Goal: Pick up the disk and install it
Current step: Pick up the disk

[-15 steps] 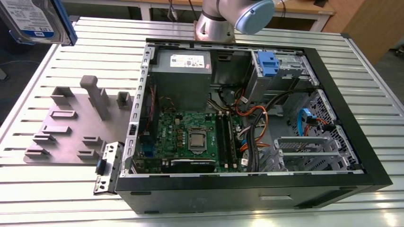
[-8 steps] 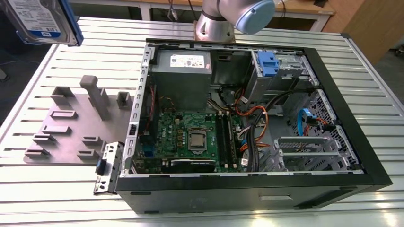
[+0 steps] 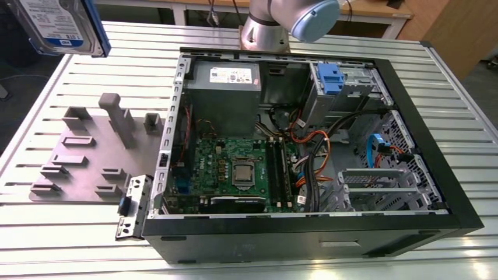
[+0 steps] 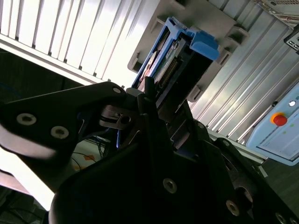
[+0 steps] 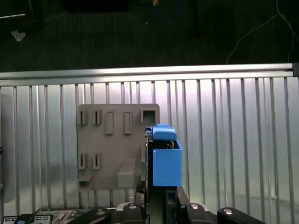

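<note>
**Disk held in the air, off the table**

The disk (image 3: 56,24) is a flat silver drive with a white-and-blue label, framed by a blue plastic carrier. In the exterior view it hangs at the view's top left, raised off the table (image 3: 233,256) and slightly tilted. Its label face is toward the camera and the carrier's blue edge is on the view's right. In the first wrist view it shows edge-on, gripped at one end in the gripper (image 5: 159,195), with a blue tab capping its free end. In the second wrist view its connector row shows.
</note>
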Available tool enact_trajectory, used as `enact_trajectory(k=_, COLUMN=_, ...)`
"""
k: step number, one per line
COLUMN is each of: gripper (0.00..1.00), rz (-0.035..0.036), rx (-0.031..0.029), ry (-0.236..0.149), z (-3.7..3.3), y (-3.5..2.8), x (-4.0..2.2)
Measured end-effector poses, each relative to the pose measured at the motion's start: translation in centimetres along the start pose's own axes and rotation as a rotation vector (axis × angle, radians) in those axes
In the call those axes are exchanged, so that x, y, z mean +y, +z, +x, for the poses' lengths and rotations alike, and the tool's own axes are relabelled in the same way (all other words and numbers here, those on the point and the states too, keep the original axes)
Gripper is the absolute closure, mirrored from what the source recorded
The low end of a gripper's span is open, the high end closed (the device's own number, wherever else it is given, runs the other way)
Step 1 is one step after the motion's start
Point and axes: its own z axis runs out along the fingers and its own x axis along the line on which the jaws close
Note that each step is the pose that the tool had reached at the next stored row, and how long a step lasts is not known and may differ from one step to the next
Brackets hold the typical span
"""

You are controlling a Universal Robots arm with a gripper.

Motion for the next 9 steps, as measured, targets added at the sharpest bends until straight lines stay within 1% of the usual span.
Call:
enact_trajectory(k=2, gripper=0.65, rz=0.0, rx=-0.0005, ry=0.0, z=-0.01, y=-0.21, x=-0.02)
enact_trajectory(k=5, gripper=0.65, rz=-0.0001, rx=-0.0005, ry=0.0, z=-0.01, y=-0.24, x=-0.2)
enact_trajectory(k=7, gripper=0.65, rz=0.0, rx=-0.0006, ry=0.0, z=-0.04, y=-0.23, x=-0.61)
enact_trajectory(k=9, gripper=0.65, rz=-0.0001, rx=-0.0005, ry=0.0, z=-0.07, y=-0.25, x=-1.16)
